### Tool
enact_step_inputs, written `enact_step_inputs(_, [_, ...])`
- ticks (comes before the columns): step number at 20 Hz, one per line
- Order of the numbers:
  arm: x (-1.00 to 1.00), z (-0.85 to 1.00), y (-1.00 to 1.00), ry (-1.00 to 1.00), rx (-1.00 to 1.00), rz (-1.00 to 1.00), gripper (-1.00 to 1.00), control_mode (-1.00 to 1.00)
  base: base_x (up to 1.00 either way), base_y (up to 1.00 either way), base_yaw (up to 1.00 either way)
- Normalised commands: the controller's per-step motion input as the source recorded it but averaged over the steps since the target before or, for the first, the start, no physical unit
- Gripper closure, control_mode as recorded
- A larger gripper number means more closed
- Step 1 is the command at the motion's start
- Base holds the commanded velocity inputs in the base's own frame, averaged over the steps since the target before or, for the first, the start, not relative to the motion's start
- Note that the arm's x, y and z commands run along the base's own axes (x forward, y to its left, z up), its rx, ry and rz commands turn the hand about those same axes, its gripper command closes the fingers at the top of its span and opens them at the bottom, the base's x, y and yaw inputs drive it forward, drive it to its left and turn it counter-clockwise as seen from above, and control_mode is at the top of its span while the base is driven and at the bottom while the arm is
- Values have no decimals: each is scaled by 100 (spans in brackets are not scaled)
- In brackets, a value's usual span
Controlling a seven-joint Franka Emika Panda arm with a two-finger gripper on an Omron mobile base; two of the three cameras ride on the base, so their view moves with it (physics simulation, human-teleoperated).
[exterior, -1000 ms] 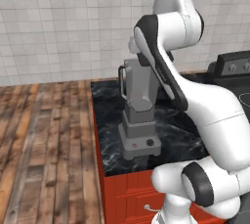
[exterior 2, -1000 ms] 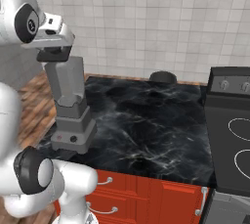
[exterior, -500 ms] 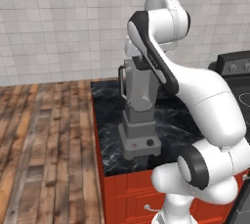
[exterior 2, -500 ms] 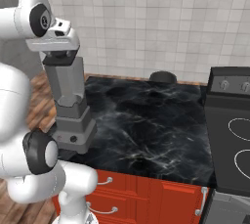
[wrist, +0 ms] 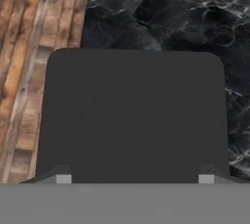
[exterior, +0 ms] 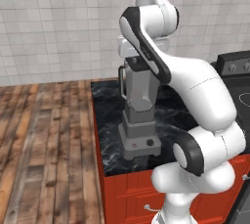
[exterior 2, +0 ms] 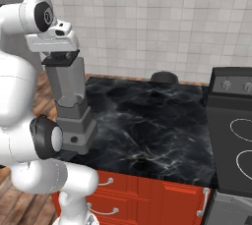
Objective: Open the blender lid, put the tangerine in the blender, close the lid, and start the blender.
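Observation:
The tall grey blender (exterior: 139, 115) (exterior 2: 71, 101) stands at the left end of the black marble counter (exterior 2: 147, 126). Its black knob (exterior: 150, 143) and small red button (exterior: 135, 145) face the front. The dark square blender lid (exterior 2: 62, 61) (wrist: 132, 115) sits on the jar's rim. My gripper (wrist: 133, 178) is directly over the lid, very close to it. Its fingertips (wrist: 61, 177) stand wide apart near the lid's two corners, open. The tangerine is out of view.
A dark round object (exterior 2: 164, 77) lies at the back of the counter by the tiled wall. A black stove (exterior 2: 231, 135) borders the counter on the right. Wooden boards (exterior: 44, 135) stretch to the left. Red drawers (exterior 2: 147, 194) are below the counter.
The arm's upper links have swung to the left while the hand stays on top of the blender. The blender has not moved, but the lid has moved with the hand.

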Motion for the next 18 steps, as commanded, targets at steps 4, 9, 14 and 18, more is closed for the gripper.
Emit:
enact_step_inputs(4, [18,-2,16,11,0,-2,100,-100,0,0,0])
enact_step_inputs(9, [13,-1,-3,5,0,-2,100,-100,0,0,0])
enact_step_inputs(14, [-9,-10,-32,0,3,0,100,-100,0,0,0])
enact_step_inputs(18, [-40,-5,-22,0,2,0,100,-100,0,0,0])
